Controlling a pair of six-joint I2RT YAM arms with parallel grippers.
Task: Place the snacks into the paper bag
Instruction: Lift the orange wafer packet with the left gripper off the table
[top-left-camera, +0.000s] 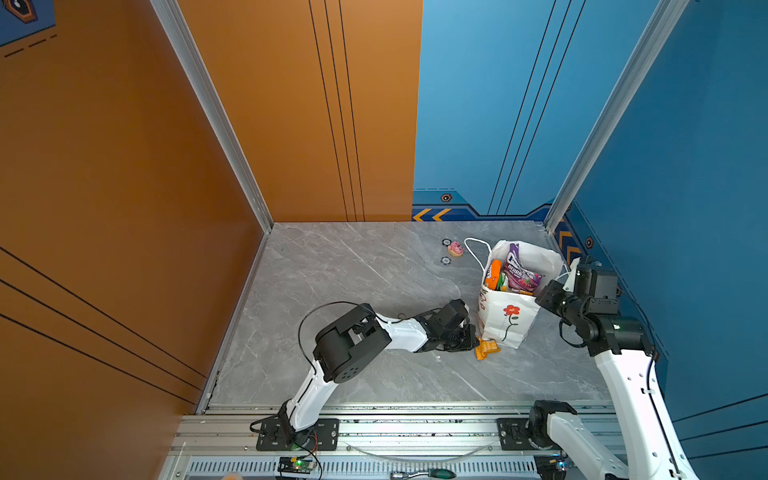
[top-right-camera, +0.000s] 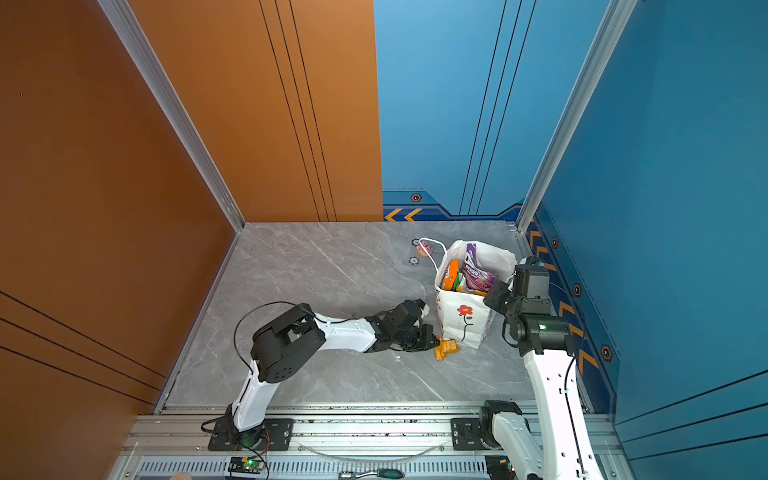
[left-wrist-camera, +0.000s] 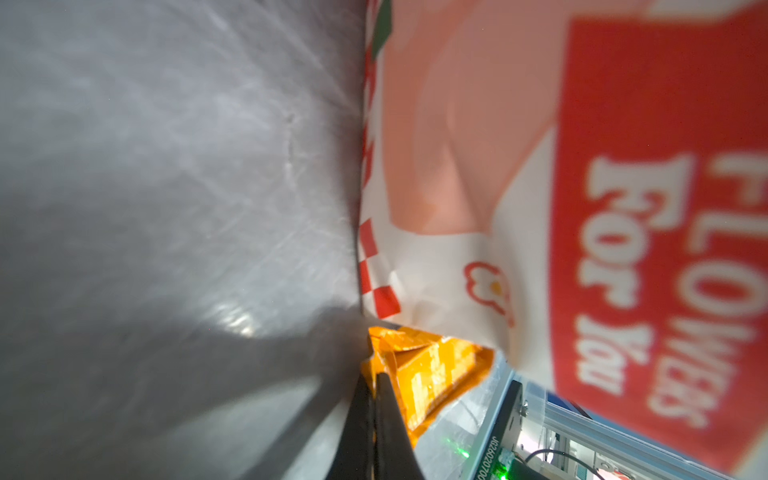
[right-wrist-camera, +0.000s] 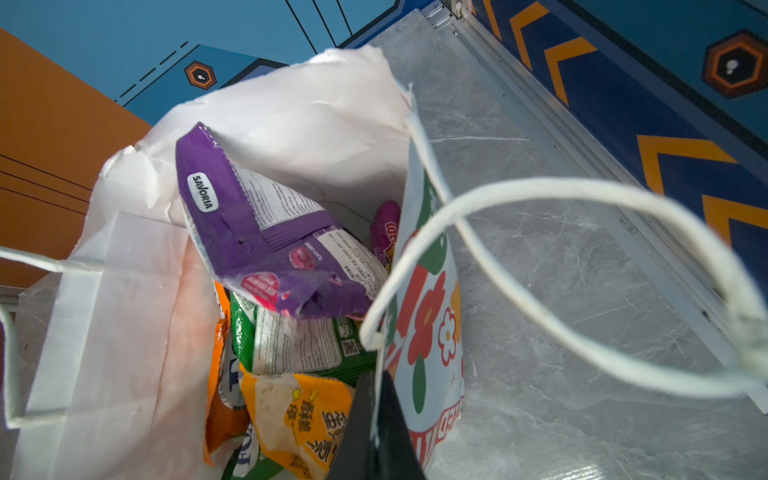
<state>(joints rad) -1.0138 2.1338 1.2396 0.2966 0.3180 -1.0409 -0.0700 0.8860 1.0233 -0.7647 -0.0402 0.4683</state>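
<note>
In both top views, one orange packet (top-left-camera: 487, 348) lies on the surface at the foot of the paper bag (top-left-camera: 494, 328). The left wrist view shows the left fingers (left-wrist-camera: 388, 415) closed on the packet. In the right wrist view the right fingers (right-wrist-camera: 365, 419) pinch the bag's rim, so lifting the packet over that rim looks next.

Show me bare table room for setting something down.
Bare: the table from the orange wall to the left arm, and its front strip by the rail. Crowded: around the paper bag, with orange packet, left gripper, pink toy.
</note>
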